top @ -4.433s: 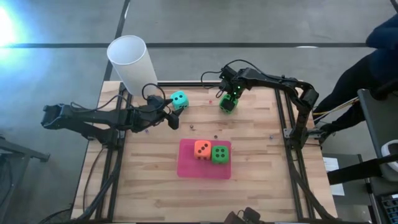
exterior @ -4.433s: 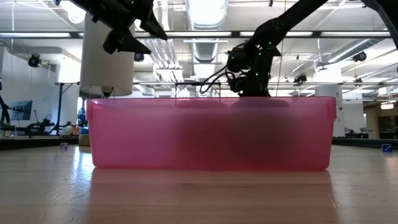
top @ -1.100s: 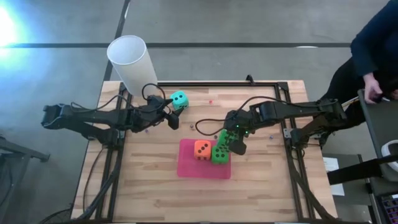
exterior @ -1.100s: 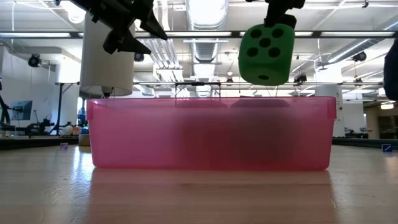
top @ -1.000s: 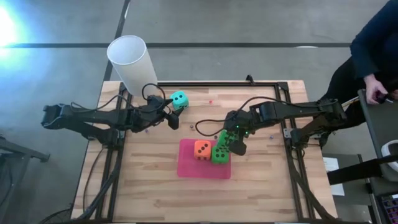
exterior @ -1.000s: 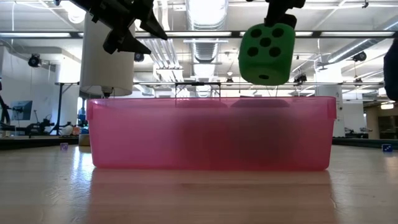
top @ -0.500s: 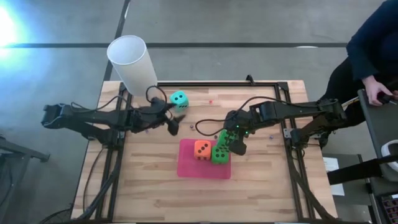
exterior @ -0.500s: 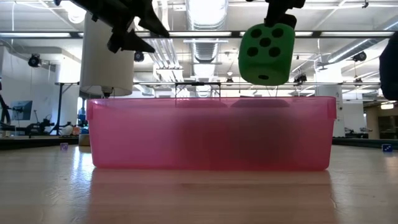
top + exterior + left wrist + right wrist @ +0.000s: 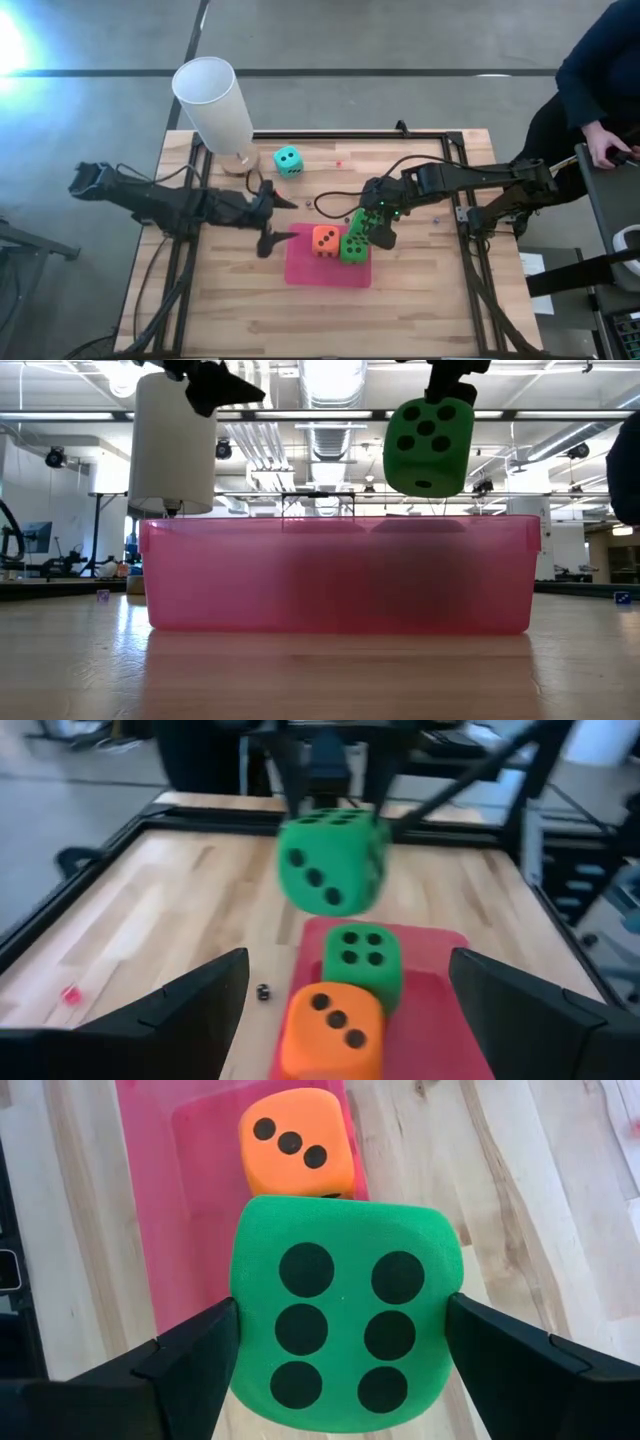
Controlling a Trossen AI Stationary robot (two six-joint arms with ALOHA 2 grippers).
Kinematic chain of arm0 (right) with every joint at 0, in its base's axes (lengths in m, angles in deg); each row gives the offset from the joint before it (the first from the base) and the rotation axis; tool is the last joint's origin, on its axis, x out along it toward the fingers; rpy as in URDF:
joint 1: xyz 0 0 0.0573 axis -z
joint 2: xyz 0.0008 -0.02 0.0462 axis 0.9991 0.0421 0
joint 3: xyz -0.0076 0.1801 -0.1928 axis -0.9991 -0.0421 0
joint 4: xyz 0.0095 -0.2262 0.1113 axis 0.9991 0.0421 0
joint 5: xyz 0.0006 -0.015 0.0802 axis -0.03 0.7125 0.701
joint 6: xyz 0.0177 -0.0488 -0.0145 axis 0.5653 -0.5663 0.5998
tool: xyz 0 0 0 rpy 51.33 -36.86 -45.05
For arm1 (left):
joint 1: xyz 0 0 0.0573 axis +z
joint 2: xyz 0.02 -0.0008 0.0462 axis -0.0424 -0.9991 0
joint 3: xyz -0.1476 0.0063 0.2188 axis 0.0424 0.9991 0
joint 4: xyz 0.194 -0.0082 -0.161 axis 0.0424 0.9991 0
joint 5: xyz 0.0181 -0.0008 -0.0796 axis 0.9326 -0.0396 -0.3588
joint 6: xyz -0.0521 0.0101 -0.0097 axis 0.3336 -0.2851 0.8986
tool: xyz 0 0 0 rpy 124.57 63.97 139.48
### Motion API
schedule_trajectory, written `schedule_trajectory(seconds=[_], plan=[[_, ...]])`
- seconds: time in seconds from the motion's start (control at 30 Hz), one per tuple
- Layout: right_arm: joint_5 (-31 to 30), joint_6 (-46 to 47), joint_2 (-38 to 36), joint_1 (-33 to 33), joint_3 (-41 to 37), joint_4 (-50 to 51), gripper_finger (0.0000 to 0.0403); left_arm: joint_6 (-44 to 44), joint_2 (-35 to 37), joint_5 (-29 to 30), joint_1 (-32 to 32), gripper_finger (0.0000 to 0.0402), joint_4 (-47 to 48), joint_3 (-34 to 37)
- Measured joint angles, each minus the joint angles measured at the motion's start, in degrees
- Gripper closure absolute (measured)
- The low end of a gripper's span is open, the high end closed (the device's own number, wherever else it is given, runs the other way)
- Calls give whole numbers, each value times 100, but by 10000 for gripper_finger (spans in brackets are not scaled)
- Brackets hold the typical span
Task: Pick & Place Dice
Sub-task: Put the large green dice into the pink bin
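Observation:
The orange die (image 9: 325, 240) and a green die (image 9: 352, 249) sit side by side in the pink tray (image 9: 300, 262). A second green die (image 9: 428, 447) hangs above the tray with my right gripper (image 9: 368, 228) shut on it. The teal die (image 9: 288, 160) rests on the bare table near the far edge. My left gripper (image 9: 273, 223) hovers open just off the tray's left side and faces the dice. In the left wrist view, nothing lies between its fingers (image 9: 195, 1005). My right gripper pinches the green die by two opposite side faces (image 9: 248, 1330) between its two fingers (image 9: 190, 1360). The fingers come slanting down from the table's right side. The die is lifted clear above the tray, its six-pip face (image 9: 345, 1320) toward the wrist.
A tall white cup (image 9: 214, 103) stands at the far left corner of the table. Tiny loose bits (image 9: 339, 163) lie on the wood near the far edge. A person in dark clothes (image 9: 600, 70) is beyond the right edge.
My left gripper has swung away from the teal die toward the table's near edge and the pink tray, rolling and turning as it went, and has stayed open. The teal die has kept its place. The held green die has been lifted from near the far edge and carried over the tray.

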Motion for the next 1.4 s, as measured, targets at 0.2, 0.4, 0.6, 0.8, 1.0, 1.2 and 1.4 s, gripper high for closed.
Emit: schedule_trajectory(seconds=[0.2,0.4,0.6,0.8,1.0,1.2,1.4], plan=[[0,0,0,0,0,-2,76,-342,-1,-24,-217,47,22,1],[-4,-2,0,0,0,2,76,-301,-1,-7,-221,48,37,0],[-7,-3,0,-9,0,0,77,-301,1,-7,-221,51,63,-1],[80,-6,0,-9,0,2,78,-299,0,-7,-221,46,109,-1],[87,-88,0,-9,0,4,89,-299,-1,-7,-221,43,109,-1],[85,-351,-27,-2,0,18,100,-296,0,-7,-221,49,109,-1],[-235,-328,-405,57,7,25,105,-294,-1,-7,-221,50,109,-1]])
